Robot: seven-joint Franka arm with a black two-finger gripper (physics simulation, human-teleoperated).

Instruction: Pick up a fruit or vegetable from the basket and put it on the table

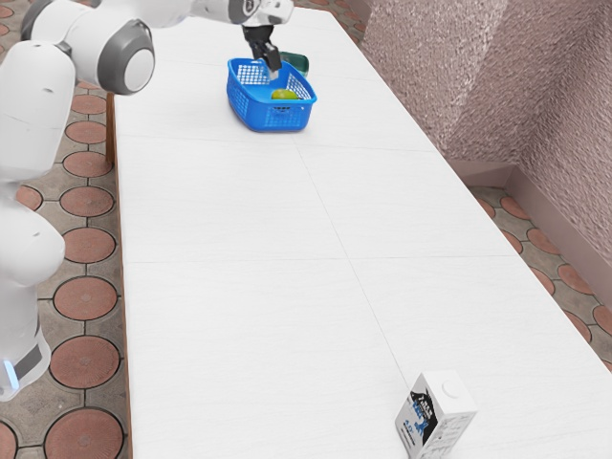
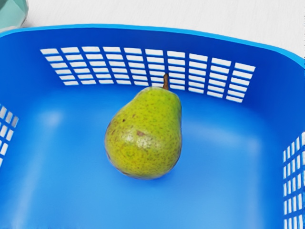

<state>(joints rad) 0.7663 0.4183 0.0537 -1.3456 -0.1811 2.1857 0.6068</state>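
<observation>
Exterior view: high, well apart, facing down toward the basket (image 1: 276,120); wrist view: near, above, facing inside; both share it.

Pear (image 2: 144,136) is showing yellow-green skin with brown specks, darker blemishes and short brown stem. It is resting whole on basket floor, stem end pointing toward one slotted wall. Basket (image 1: 249,110), bright blue plastic with rounded corners and rectangular slots, is standing upright, open top facing up, near far end of table in exterior view. Table (image 1: 229,210) is showing white top with thin seam lines.
</observation>
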